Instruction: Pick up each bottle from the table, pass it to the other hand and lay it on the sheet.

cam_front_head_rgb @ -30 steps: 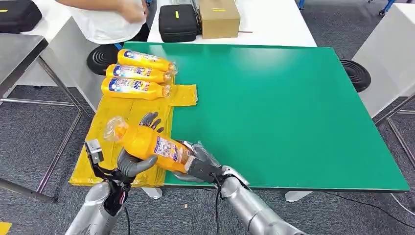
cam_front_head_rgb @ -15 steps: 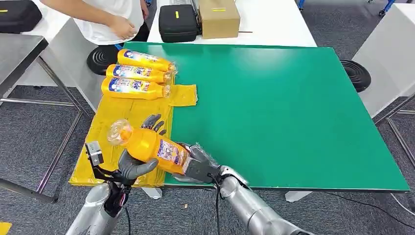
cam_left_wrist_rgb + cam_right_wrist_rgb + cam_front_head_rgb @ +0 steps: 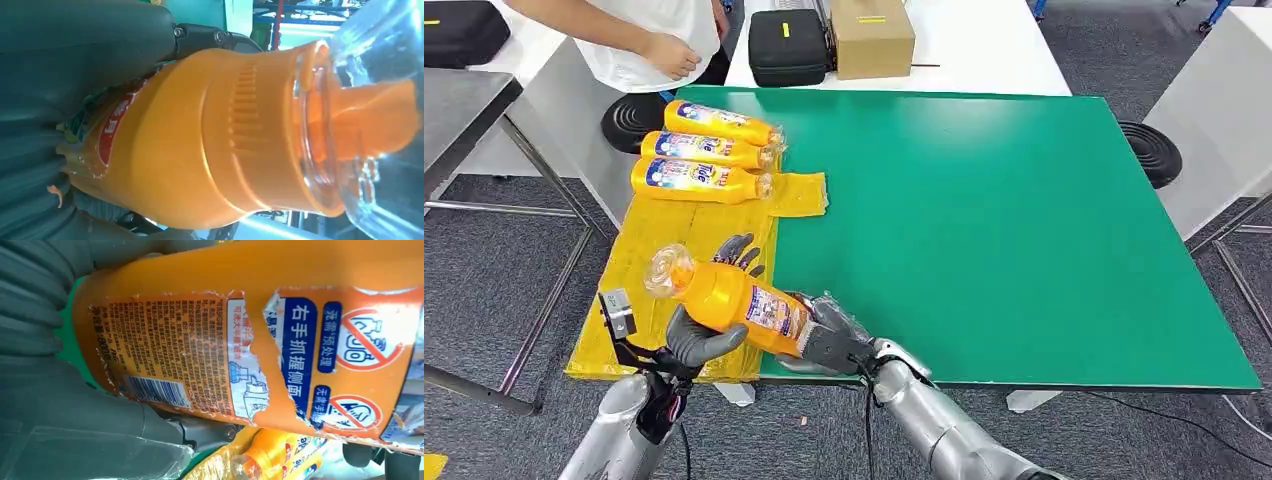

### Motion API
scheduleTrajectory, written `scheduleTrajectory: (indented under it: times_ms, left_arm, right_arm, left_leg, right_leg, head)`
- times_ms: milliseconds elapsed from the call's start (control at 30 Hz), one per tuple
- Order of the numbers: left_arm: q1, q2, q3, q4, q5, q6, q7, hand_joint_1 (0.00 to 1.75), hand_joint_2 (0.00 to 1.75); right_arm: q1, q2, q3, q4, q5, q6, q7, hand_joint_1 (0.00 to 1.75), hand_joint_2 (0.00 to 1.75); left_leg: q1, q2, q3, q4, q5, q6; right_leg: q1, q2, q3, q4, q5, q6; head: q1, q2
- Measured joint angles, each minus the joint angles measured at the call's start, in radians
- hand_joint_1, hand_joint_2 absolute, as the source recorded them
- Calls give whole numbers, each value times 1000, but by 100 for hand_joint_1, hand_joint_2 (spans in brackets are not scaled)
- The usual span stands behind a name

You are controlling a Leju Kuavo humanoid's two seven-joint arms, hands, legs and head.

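1. Orange bottle (image 3: 729,297) held in the air over near-left bench (image 3: 984,220) edge, cap pointing far-left.
2. Right hand (image 3: 829,340) grips its base.
3. Left hand (image 3: 709,320) cups its upper body, fingers spread.
4. Three bottles (image 3: 704,150) lie on yellow sheet (image 3: 664,240), far-left.

- Held bottle (image 3: 729,296): glossy orange plastic, clear plastic cap, torn paper label.
- Sheet (image 3: 674,250) beside it: crinkled yellow, probably plastic film.
- Table (image 3: 984,220): smooth matt green.
- Right arm (image 3: 944,425): silver metal.
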Motion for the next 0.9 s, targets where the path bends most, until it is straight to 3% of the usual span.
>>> scheduleTrajectory:
  times_ms: [33,100,133,867,900]
  left_arm:
    - [0,0,0,0,-2,-1,2,5,175]
    - [-2,0,-2,0,-5,-9,3,166,175]
    - [-3,1,-3,0,-8,-11,3,175,175]
    - [0,6,-17,-55,-98,56,-25,175,175]
    - [0,6,-17,-57,-99,55,-25,175,175]
  right_arm:
    - [0,0,0,0,0,0,0,175,175]
    - [-1,0,0,0,0,0,-1,175,175]
    - [-2,0,0,0,0,0,-1,175,175]
    - [-11,10,1,0,-18,27,-2,175,175]
    - [-12,10,1,0,-18,27,-2,143,175]
  left_leg:
    - [0,0,0,0,0,0]
    - [0,0,0,0,0,0]
    - [0,0,0,0,0,0]
    - [0,0,0,0,0,0]
    - [0,0,0,0,0,0]
  right_leg:
    - [0,0,0,0,0,0]
    - [0,0,0,0,0,0]
    - [0,0,0,0,0,0]
    - [0,0,0,0,0,0]
    - [0,0,0,0,0,0]
  head:
    - [0,0]
    - [0,0]
    - [0,0]
    - [0,0]
    - [0,0]
